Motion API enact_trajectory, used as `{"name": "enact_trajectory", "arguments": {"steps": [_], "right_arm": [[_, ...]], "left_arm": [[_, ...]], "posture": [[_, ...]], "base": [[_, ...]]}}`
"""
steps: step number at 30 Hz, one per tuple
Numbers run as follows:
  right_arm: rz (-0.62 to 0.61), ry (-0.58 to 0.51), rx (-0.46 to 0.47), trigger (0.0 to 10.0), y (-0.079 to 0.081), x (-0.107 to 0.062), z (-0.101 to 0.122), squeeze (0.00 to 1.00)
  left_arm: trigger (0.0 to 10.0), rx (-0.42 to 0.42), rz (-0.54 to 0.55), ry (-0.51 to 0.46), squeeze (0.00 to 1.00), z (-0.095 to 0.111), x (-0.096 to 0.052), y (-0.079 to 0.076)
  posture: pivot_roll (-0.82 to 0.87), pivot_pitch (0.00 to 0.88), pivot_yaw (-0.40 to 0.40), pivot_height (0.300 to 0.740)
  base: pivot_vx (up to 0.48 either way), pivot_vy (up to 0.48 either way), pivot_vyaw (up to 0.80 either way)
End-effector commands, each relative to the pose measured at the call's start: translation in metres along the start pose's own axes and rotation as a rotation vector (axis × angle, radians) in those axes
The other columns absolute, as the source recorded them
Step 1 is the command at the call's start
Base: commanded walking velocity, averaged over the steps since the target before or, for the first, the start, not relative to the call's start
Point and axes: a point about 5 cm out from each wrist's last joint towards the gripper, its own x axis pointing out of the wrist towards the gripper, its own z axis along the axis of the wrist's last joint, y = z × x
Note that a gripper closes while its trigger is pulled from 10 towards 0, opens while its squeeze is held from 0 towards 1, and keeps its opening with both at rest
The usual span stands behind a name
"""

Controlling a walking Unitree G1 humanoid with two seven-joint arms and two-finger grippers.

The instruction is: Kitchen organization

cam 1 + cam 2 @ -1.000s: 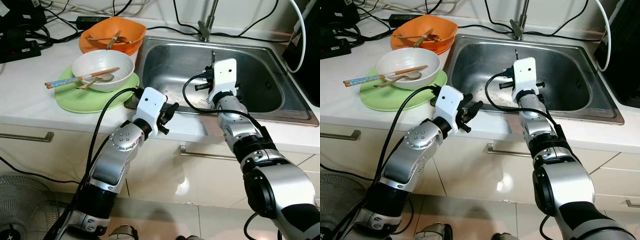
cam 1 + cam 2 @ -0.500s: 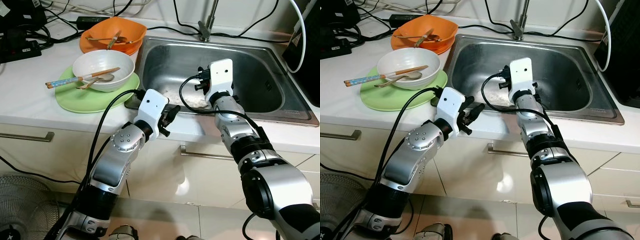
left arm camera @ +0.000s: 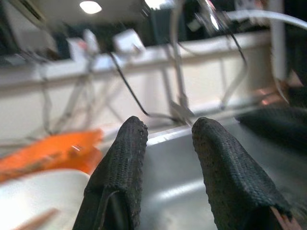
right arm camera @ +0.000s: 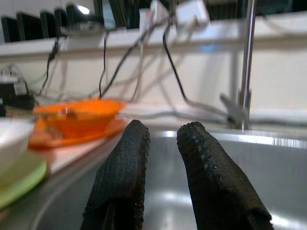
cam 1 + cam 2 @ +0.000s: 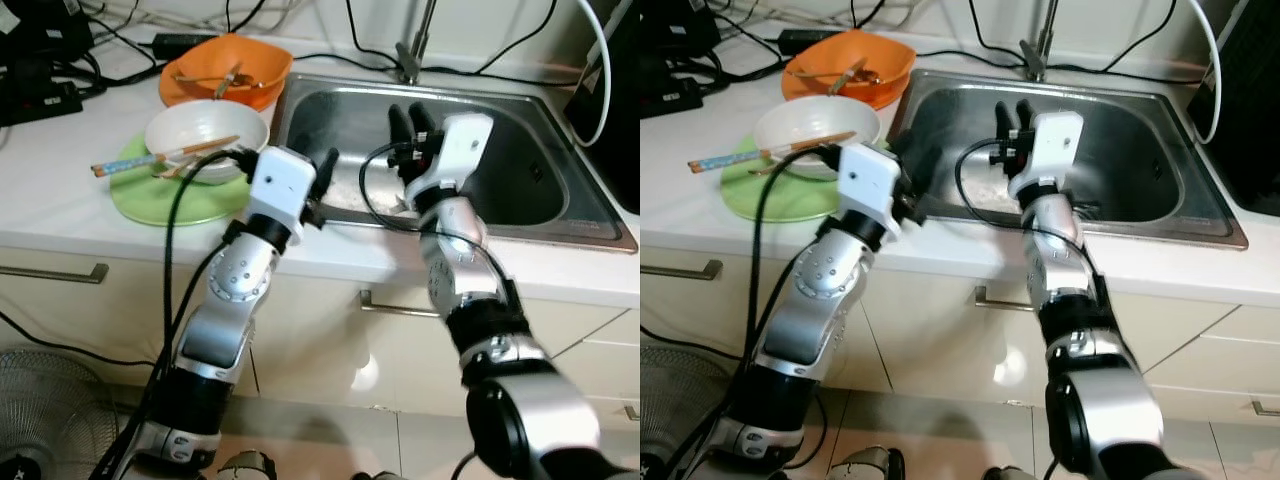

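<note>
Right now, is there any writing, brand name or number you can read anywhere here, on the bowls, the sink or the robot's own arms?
None can be read.
White bowl, orange bowl, green plate: plain, no print.
Chopsticks: a blue patterned end, too small to tell as text.
White housings behind the left claw and right claw: no label.
Sink: no marking.

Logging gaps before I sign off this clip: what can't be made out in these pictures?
- Sink floor: the right gripper and its arm cover part of it in the eye views, including the pale patch.
- Orange bowl contents: too small in the eye views, blurred in the right wrist view.
- Faucet: top cut off by the frame edge.
- Left gripper: smeared by motion in the eye views.
- White bowl: cut off by the left wrist view's edge.
</note>
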Motion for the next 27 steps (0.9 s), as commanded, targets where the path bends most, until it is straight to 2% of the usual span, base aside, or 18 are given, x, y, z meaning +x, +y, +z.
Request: {"name": "enact_trajectory", "arguments": {"steps": [1, 5, 7, 8, 9, 12, 18, 22, 27], "right_arm": [[0.003, 0.001, 0.015, 10.0, -0.001, -0.004, -0.002, 0.00], [0.002, 0.081, 0.048, 10.0, 0.003, -0.021, -0.024, 0.00], [-0.008, 0.138, 0.075, 10.0, 0.004, -0.031, -0.037, 0.00], [-0.008, 0.138, 0.075, 10.0, 0.004, -0.031, -0.037, 0.00], [-0.005, 0.163, 0.080, 10.0, 0.007, -0.036, -0.043, 0.00], [-0.006, 0.165, 0.092, 10.0, 0.008, -0.037, -0.044, 0.00], [0.008, 0.177, 0.096, 10.0, 0.011, -0.037, -0.046, 0.00], [0.007, 0.189, 0.102, 10.0, 0.012, -0.038, -0.048, 0.00], [0.026, 0.208, 0.096, 10.0, 0.017, -0.041, -0.052, 0.00]], "left_arm": [[10.0, 0.024, 0.028, -0.067, 0.00, 0.012, 0.003, 0.003], [10.0, 0.061, 0.079, -0.156, 0.00, 0.028, 0.005, 0.014], [10.0, 0.053, 0.114, -0.201, 0.00, 0.039, 0.005, 0.023], [10.0, 0.053, 0.114, -0.201, 0.00, 0.039, 0.005, 0.023], [10.0, 0.054, 0.151, -0.234, 0.00, 0.047, 0.003, 0.034], [10.0, 0.084, 0.174, -0.258, 0.00, 0.053, -0.003, 0.044], [10.0, 0.115, 0.174, -0.185, 0.00, 0.037, -0.021, 0.053], [10.0, 0.126, 0.170, -0.149, 0.00, 0.036, -0.036, 0.058], [10.0, 0.183, 0.158, -0.102, 0.00, 0.032, -0.050, 0.063]], "posture": [[0.14, 0.063, -0.048, 0.740], [0.14, 0.073, -0.051, 0.740], [0.15, 0.076, -0.051, 0.740], [0.15, 0.076, -0.051, 0.740], [0.15, 0.080, -0.050, 0.740], [0.16, 0.085, -0.052, 0.740], [0.17, 0.096, -0.054, 0.740], [0.18, 0.107, -0.057, 0.740], [0.19, 0.113, -0.064, 0.740]], "base": [[0.000, 0.000, 0.00], [0.000, 0.000, 0.00], [0.000, 0.000, 0.00], [0.000, 0.000, 0.00], [0.000, 0.000, 0.00], [0.000, 0.000, 0.00], [0.000, 0.000, 0.00], [0.000, 0.000, 0.00], [0.000, 0.000, 0.00]]}}
